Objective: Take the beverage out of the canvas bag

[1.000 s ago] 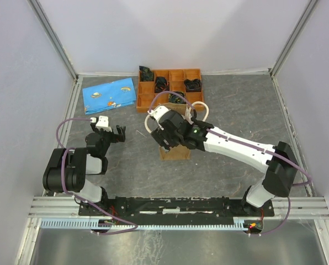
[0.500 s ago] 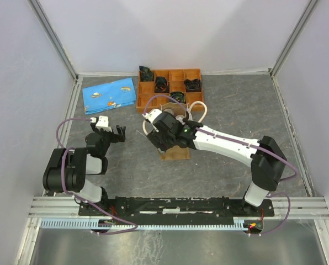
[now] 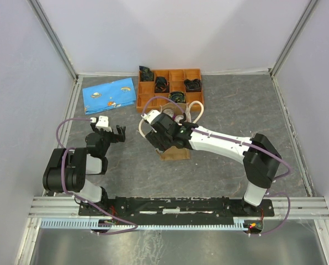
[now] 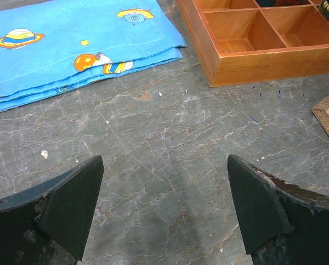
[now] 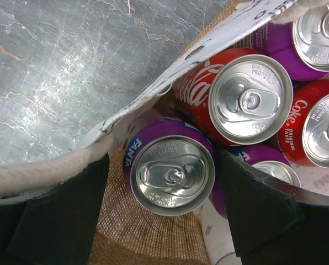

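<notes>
The canvas bag [image 3: 174,153] stands mid-table, mostly covered by my right gripper [image 3: 163,128], its cream rope handles [image 3: 196,110] sticking out. In the right wrist view I look down into the bag [image 5: 148,232], where several cans stand upright. A purple Fanta can [image 5: 173,174] sits between the fingers of my right gripper [image 5: 163,165], which is open with a gap on each side. Red Coke cans [image 5: 247,99] stand behind it. A rope handle [image 5: 37,171] lies by the left finger. My left gripper [image 3: 119,134] [image 4: 164,165] hovers open over bare table, left of the bag.
An orange compartment tray [image 3: 138,99] [image 4: 253,66] holding black items stands at the back. A blue patterned cloth [image 3: 109,95] [image 4: 70,44] lies folded to its left. Grey walls and metal rails enclose the table.
My right gripper has shifted a little left over the bag, and its elbow has swung left too. The rope handles moved with it. The left arm has stayed still.
</notes>
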{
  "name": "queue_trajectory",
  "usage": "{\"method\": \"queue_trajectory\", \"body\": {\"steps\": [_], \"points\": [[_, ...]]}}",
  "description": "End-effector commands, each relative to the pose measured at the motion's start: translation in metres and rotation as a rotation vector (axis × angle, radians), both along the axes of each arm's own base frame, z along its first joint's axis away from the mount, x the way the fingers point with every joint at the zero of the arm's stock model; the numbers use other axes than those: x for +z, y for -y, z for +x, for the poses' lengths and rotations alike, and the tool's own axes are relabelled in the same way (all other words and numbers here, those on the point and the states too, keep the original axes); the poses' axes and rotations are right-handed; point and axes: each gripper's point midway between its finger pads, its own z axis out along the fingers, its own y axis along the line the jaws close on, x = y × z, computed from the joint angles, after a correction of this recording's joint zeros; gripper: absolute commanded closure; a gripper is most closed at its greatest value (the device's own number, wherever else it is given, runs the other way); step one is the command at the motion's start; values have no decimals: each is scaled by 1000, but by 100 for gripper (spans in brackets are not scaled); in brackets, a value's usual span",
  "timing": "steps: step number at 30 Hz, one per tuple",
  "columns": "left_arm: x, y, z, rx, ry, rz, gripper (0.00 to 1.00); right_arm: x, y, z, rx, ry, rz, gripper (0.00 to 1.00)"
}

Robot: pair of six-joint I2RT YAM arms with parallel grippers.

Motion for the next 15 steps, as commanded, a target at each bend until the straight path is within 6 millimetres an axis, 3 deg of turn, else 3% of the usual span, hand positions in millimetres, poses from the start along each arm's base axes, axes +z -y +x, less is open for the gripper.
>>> {"method": "queue_trajectory", "body": {"steps": [1, 15], "points": [[14, -2, 3, -12, 66, 48, 1, -43, 8, -22, 42, -106, -86, 14], [14, -2, 3, -11, 68, 48, 1, -75, 30, -37, -1, -237, -146, 14]]}}
